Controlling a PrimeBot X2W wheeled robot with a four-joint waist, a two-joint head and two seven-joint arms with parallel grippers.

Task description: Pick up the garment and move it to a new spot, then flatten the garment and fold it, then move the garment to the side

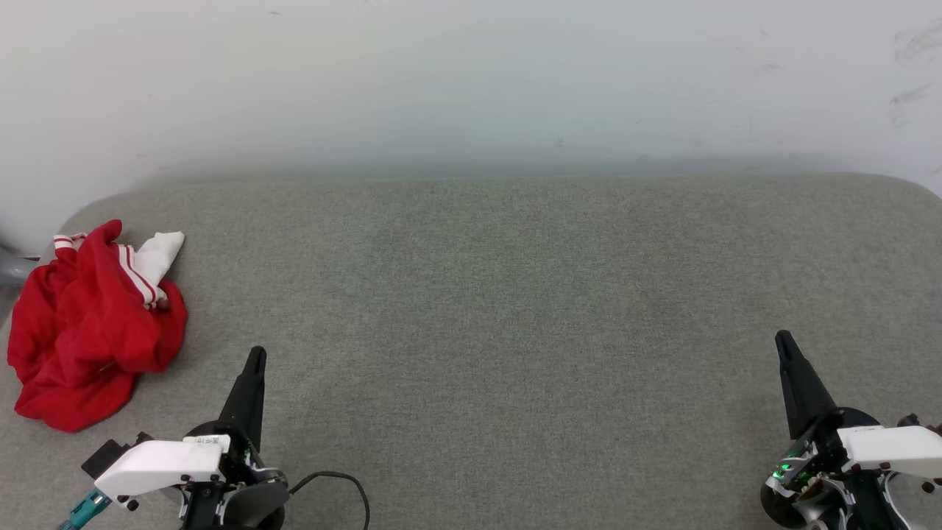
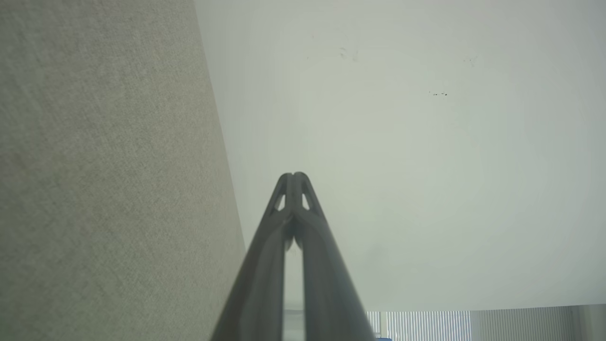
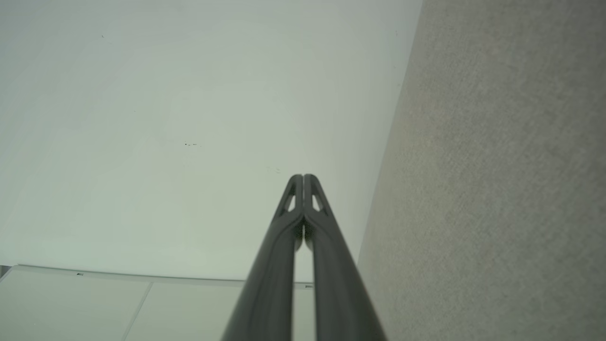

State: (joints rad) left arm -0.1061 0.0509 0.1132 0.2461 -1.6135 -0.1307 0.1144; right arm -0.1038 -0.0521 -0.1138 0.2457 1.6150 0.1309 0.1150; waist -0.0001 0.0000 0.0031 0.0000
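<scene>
1. Progress: nothing of the task looks done yet. The garment lies in a crumpled red heap, one white sleeve showing, at the far left edge of the counter. It has not been lifted, flattened or folded.
2. Left jaws are pressed together and hold nothing. They stand near the heap's right side without touching it.
3. Right jaws are likewise together and empty, well apart from the garment, at the counter's right side.
4. Remaining, as I judge it: every step, from pick-up and carrying to a new spot through spreading, folding and setting aside.
5. Surroundings: a white wall stands behind the counter and a black cable loops by the left wrist. A grey object at the left edge is too cropped to identify.
6. Obstacles: the counter's middle offers ample spreading room. The cable might snag cloth dragged past it.
</scene>
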